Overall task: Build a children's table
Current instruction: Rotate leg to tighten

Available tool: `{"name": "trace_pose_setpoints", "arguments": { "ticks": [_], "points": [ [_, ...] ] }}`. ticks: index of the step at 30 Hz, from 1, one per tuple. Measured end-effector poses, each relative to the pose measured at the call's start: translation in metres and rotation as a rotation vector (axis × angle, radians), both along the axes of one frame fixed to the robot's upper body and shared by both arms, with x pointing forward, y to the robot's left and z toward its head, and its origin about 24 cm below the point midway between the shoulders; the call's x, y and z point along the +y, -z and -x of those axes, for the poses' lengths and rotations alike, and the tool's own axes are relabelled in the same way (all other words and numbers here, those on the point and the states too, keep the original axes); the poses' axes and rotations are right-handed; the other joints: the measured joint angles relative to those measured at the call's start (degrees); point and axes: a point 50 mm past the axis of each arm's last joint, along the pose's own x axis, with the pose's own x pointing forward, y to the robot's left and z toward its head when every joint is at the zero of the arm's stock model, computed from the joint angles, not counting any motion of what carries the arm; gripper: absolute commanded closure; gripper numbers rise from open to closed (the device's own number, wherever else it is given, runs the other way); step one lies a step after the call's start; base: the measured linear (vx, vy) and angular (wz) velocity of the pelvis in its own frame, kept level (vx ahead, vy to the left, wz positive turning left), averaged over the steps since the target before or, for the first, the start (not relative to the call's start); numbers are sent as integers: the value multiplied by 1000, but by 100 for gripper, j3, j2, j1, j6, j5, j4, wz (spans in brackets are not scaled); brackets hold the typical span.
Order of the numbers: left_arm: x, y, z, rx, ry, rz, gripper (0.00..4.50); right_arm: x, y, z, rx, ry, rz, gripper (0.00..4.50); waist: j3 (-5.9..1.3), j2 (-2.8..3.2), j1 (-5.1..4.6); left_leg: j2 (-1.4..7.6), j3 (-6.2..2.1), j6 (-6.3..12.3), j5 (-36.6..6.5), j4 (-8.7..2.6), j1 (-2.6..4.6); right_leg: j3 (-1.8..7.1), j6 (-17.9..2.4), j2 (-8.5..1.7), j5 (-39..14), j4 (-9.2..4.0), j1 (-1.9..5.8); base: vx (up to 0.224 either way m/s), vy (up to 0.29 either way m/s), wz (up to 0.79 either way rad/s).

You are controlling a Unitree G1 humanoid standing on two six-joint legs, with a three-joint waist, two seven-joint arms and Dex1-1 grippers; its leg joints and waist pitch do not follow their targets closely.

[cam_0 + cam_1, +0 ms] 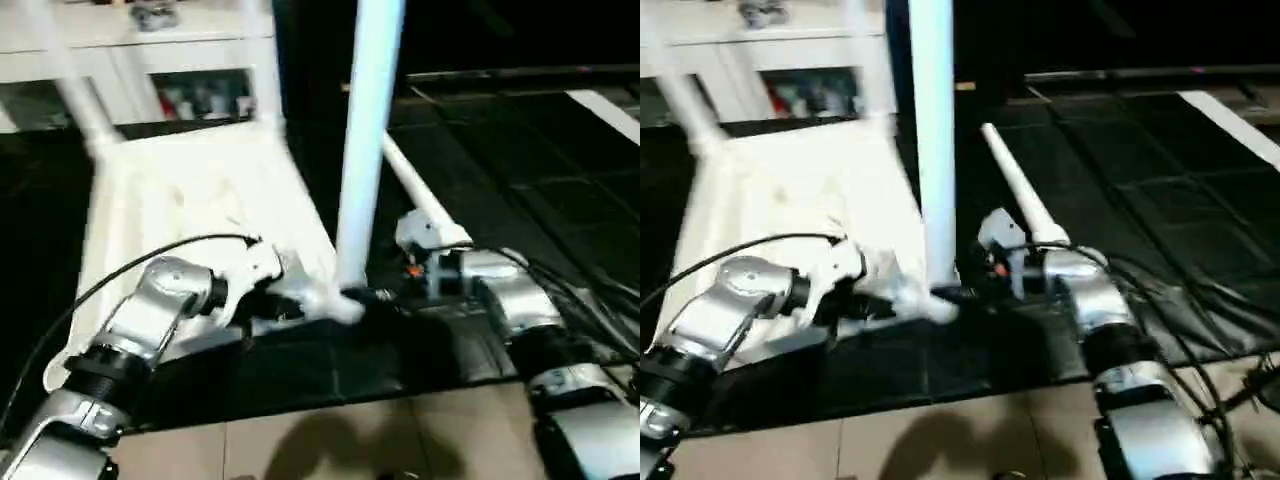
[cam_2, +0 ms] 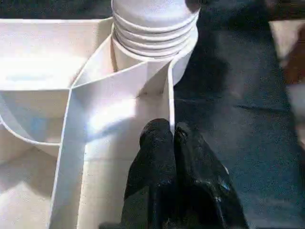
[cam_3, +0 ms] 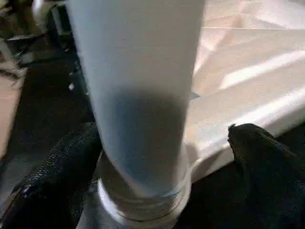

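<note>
The children's table lies upside down on a black mat, its white ribbed top (image 1: 200, 190) facing up. One white leg (image 1: 365, 150) stands upright in the near right corner socket (image 2: 152, 33). Two more legs (image 1: 75, 85) (image 1: 262, 70) stand at the far corners. My left gripper (image 2: 172, 131) is shut on the thin edge wall of the top, just beside that socket. My right gripper (image 3: 157, 143) is open around the base of the upright leg, one finger (image 3: 57, 167) on each side and a gap showing at the other finger (image 3: 267, 157).
Another white leg (image 1: 420, 195) lies loose on the black mat (image 1: 520, 180) to the right of the top. A white cabinet with glass doors (image 1: 130, 60) stands behind the table. Tan floor (image 1: 350, 440) runs along the near edge of the mat.
</note>
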Motion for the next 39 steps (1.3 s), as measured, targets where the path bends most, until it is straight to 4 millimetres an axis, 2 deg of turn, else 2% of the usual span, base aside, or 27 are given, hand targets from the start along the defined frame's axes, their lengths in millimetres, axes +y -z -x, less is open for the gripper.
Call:
{"name": "trace_pose_setpoints", "arguments": {
  "ticks": [10,15,22,29,35,37,39],
  "points": [
    [-1,2,8,22,154,-5,450,2,2,13,25,-219,49,3,-2,-7,13,2,2,-7,-1,0,6,6,23,0,-14,19,6,0,0,0],
    [-3,3,9,20,192,-4,450,7,10,21,50,-267,59,3,-4,-10,8,2,2,-13,-5,1,7,7,31,1,-19,22,5,0,0,0],
    [-4,3,10,17,207,-4,450,9,11,25,61,-318,68,3,-4,-11,8,2,2,-13,-4,0,7,8,31,1,-19,23,5,0,0,0],
    [-3,3,9,14,210,-3,450,8,12,25,88,-313,68,74,-5,-12,6,2,2,-13,-5,0,9,8,34,1,-21,24,6,0,0,0],
    [-3,3,9,15,210,-3,450,8,12,26,113,-312,63,114,-5,-12,6,2,2,-14,-5,0,10,8,35,1,-21,25,6,0,0,0],
    [-3,3,9,17,213,-3,450,8,12,26,119,-310,61,144,-5,-12,8,3,2,-14,-5,0,10,8,35,1,-21,25,6,0,0,0],
    [-2,3,9,19,214,-3,450,9,12,26,124,-308,56,151,-5,-12,10,3,2,-14,-5,-1,9,8,35,1,-21,24,6,0,0,0]
  ]
}}
